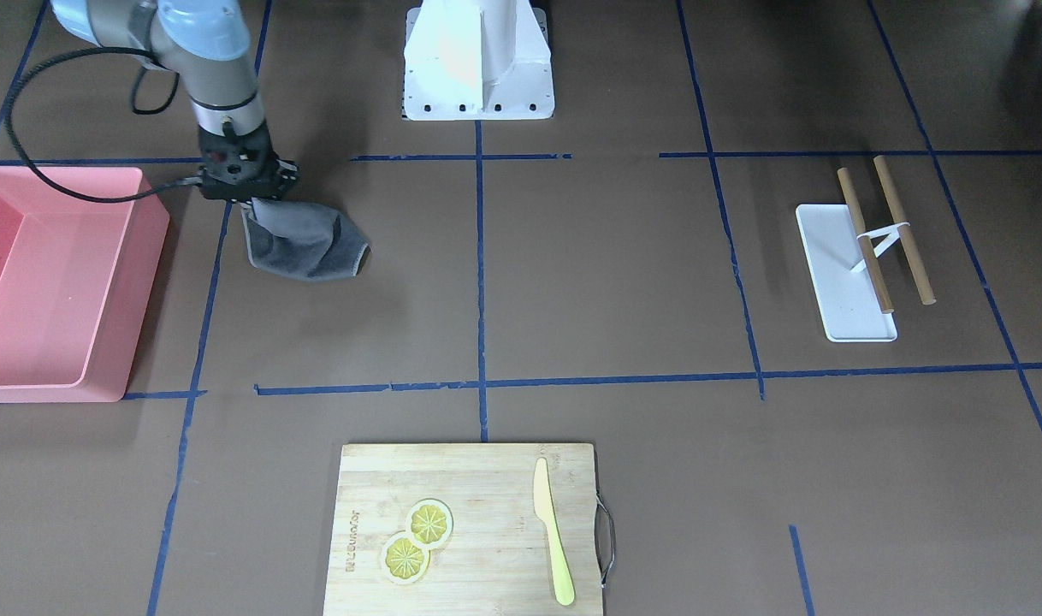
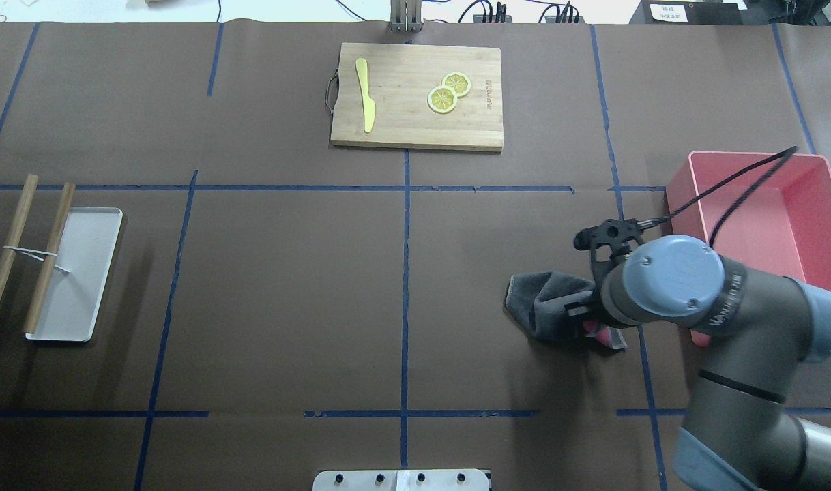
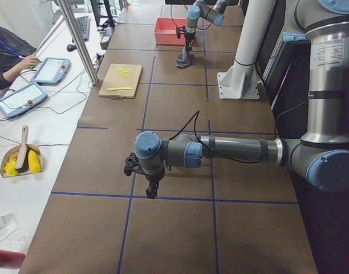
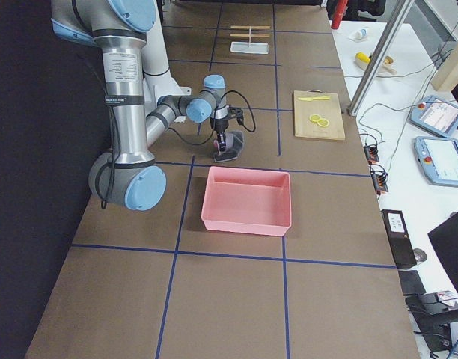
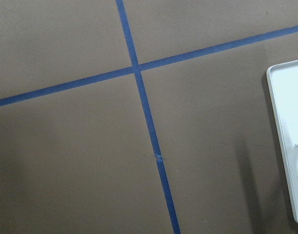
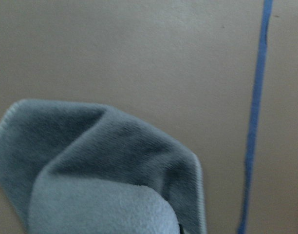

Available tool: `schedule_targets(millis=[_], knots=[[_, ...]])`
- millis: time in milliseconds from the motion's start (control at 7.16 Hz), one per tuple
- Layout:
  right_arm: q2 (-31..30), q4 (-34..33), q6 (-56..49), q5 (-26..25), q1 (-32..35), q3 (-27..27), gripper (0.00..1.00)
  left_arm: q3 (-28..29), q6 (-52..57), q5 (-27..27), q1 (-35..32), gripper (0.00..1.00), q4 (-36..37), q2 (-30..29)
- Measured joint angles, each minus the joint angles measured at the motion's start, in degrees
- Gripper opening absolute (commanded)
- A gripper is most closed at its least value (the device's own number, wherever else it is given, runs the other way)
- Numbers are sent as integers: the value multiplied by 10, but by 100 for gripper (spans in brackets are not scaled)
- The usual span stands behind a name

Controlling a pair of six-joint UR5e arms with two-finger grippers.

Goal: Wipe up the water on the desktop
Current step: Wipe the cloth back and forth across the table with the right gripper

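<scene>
Our right gripper is clamped on the grey cloth at its top edge; soft and light, it droops below the fingers, so we judge a bunched hold best; the desktop lies beneath them; whether the left gripper is open we cannot tell.

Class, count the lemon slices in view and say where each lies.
2. One round yellow lemon slice lies on the light wooden cutting board, nearer the yellow knife; the second lemon slice touches it, farther from the knife. None appears hidden.

The tub stands on the desktop near the cloth, the tray well apart.
</scene>
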Motion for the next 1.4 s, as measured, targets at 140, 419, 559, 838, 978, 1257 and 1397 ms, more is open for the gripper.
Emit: schedule_targets(millis=[140,419,559,838,978,1257,1397], knots=[[80,-1,39,2,-6,-54,0,0,-19,1,0,100,-1,5],[218,-3,119,2,-30,-143,0,-1,-30,2,0,100,-2,9],[284,-3,156,2,-42,-190,0,-2,-32,2,0,100,-2,9],[370,-2,194,2,-52,-258,0,-3,-34,2,0,100,-2,9],[372,-4,196,2,-52,-266,0,-4,-35,2,0,100,-2,9],[315,-7,173,5,-47,-235,0,-5,-36,1,0,100,-2,10],[259,-13,143,10,-37,-189,0,-6,-36,0,0,100,-2,10]])
